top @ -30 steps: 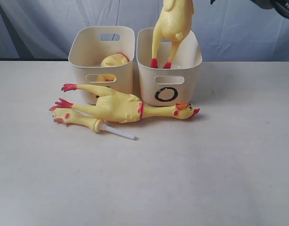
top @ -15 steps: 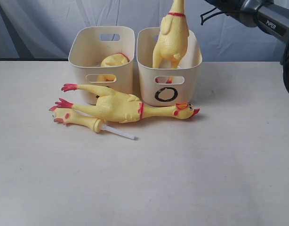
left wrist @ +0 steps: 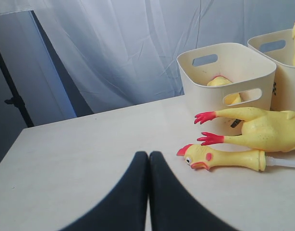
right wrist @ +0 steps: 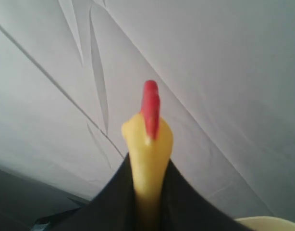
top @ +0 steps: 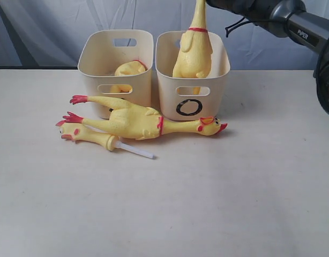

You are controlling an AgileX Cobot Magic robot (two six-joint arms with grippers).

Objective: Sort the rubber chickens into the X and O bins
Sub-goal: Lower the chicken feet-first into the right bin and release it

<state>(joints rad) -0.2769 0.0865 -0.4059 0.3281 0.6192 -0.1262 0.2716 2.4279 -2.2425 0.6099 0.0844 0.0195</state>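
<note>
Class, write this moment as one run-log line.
right jaws: shut on hanging chicken | hanging chicken: lower end inside O bin | left jaws: shut, empty

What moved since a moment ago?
The right gripper, holding the hanging chicken by its neck, lowered it feet-first into the O bin; its red feet are now hidden inside. The lying chicken, the head piece and the other bin stayed put.

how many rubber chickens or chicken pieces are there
4: upright chicken in the O bin, lying chicken in front of both bins, head-and-neck piece just before it, body piece in the left bin, partly hidden.
</note>
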